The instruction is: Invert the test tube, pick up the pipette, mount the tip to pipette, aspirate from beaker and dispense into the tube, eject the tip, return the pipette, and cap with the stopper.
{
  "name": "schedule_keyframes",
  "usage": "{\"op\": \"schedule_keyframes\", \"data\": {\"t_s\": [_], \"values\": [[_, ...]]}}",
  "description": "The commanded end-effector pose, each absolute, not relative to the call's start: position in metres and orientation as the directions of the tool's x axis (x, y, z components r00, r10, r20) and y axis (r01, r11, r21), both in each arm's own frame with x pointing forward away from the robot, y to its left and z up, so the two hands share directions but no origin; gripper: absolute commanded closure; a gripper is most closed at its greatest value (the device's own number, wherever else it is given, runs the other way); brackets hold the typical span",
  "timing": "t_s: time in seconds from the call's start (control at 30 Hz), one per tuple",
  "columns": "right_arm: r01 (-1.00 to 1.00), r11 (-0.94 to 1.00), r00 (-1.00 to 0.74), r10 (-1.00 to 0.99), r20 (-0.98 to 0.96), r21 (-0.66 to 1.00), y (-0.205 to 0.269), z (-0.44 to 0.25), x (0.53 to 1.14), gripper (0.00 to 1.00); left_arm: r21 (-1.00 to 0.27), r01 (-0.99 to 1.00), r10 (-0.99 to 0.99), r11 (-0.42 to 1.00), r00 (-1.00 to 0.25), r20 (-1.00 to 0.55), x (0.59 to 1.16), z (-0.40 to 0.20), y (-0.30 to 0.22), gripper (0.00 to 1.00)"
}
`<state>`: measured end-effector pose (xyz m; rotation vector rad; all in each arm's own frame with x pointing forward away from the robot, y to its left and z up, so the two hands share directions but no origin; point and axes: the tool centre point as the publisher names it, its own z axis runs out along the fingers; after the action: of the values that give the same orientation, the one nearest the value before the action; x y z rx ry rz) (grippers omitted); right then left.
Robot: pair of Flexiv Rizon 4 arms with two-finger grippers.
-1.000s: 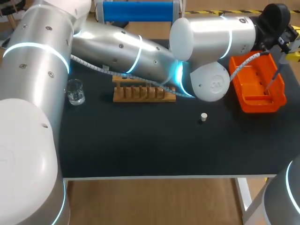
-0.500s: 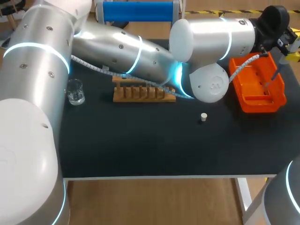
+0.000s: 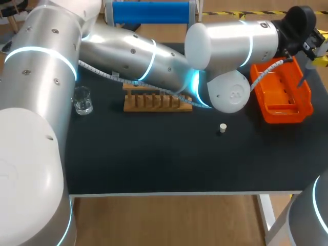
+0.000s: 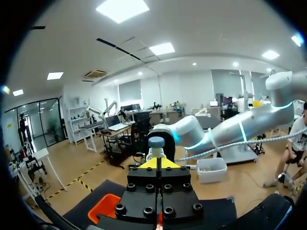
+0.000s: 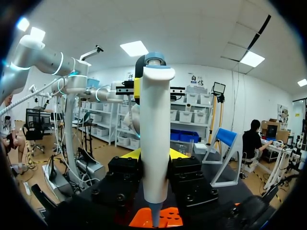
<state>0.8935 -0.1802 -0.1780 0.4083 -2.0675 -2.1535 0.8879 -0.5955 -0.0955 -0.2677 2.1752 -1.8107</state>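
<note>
White plastic pipette (image 5: 154, 120) pinched upright between the right pincer's (image 5: 154, 158) fingers.
The left pincer (image 4: 158, 163), fingers pressed together, has the pipette's blue-grey cap (image 4: 156, 142) just ahead. An orange plastic bin (image 3: 279, 114) lies under both, upper right of the head view, with a small white stopper (image 3: 222, 127) lower, mid-table.

head view looks down; wrist views close, seemingly all share orange tray (image 3: 277, 113).

pipette (image 5: 154, 139): smooth white plastic | rack (image 3: 154, 102): wood | beaker (image 3: 82, 100): clear glass
</note>
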Motion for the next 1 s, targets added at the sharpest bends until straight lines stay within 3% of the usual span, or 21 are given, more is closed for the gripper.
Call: {"op": "schedule_keyframes", "data": {"t_s": [0.03, 0.13, 0.17, 0.2, 0.23, 0.63, 1.0], "values": [[-0.096, -0.048, -0.955, -0.279, -0.105, 0.994, -0.180, -0.172, 0.893, 1.00, -0.984, 0.060, -0.314, 0.169, -0.943, -0.111, 0.895, -0.089, -0.592, 1.00], [-0.096, -0.048, -0.955, -0.279, -0.105, 0.994, -0.180, -0.172, 0.893, 1.00, -0.980, 0.077, -0.298, 0.182, -0.946, -0.130, 0.899, -0.074, -0.588, 1.00], [-0.096, -0.048, -0.955, -0.279, -0.105, 0.994, -0.180, -0.172, 0.893, 1.00, -0.981, 0.082, -0.288, 0.178, -0.948, -0.132, 0.901, -0.070, -0.587, 0.92], [-0.096, -0.048, -0.955, -0.279, -0.105, 0.994, -0.180, -0.172, 0.893, 1.00, -0.980, 0.083, -0.284, 0.180, -0.950, -0.133, 0.903, -0.065, -0.586, 0.53], [-0.096, -0.048, -0.955, -0.279, -0.105, 0.994, -0.180, -0.172, 0.893, 1.00, -0.977, 0.093, -0.279, 0.190, -0.949, -0.144, 0.905, -0.061, -0.584, 0.00], [-0.096, -0.048, -0.955, -0.279, -0.105, 0.994, -0.180, -0.172, 0.893, 1.00, -0.970, 0.129, 0.017, 0.208, -0.992, -0.128, 0.926, -0.016, -0.559, 0.00], [-0.096, -0.048, -0.955, -0.279, -0.105, 0.994, -0.180, -0.172, 0.893, 1.00, -0.968, 0.152, 0.299, 0.202, -0.950, -0.087, 0.940, 0.021, -0.529, 0.00]]}}
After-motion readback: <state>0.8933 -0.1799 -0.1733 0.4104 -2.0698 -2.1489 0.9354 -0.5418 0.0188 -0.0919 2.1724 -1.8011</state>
